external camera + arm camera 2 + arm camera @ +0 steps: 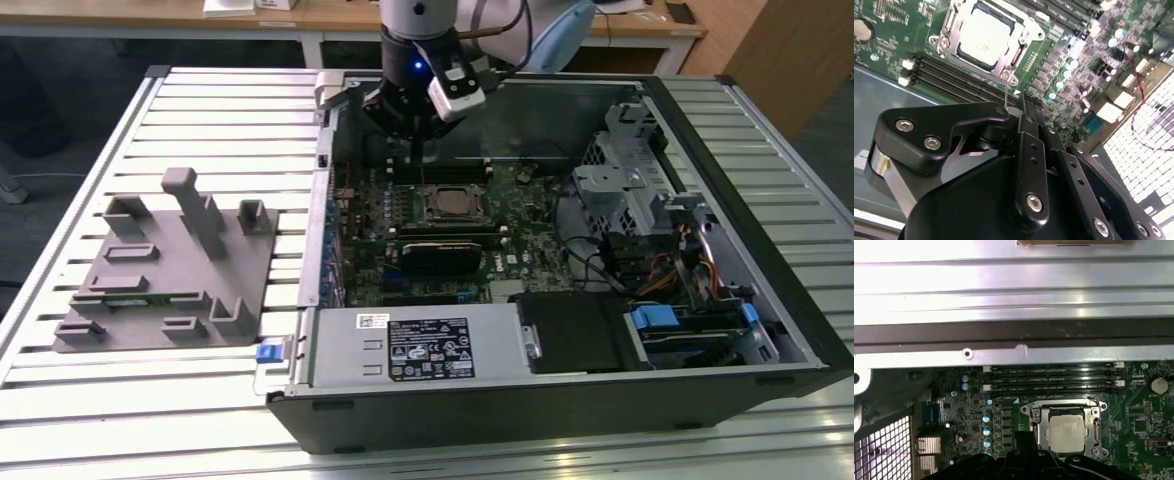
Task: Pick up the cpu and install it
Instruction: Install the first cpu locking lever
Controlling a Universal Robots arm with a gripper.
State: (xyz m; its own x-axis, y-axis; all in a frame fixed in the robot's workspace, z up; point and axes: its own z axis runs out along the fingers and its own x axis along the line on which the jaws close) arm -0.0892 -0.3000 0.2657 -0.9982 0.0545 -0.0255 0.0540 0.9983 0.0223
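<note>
The cpu [451, 203], a small square chip with a pale silvery top, lies flat inside its dark socket frame [949, 31] on the green motherboard, as both wrist views [985, 36] [1070, 431] show. My gripper [420, 135] hangs just above the board, beside the socket on the side toward the case's back wall. Its black fingers [1026, 125] are pressed together and nothing shows between them. A thin metal lever [1005, 92] rises from the socket's corner up to the gripper's tip; whether it is touched is unclear.
The open computer case [747, 330] holds a black heatsink block [434, 255], memory slots [1054, 380], a power supply [414, 345] and a drive cage [627, 180] with cables. A grey plastic fixture [167, 270] lies on the slatted table at the exterior view's left.
</note>
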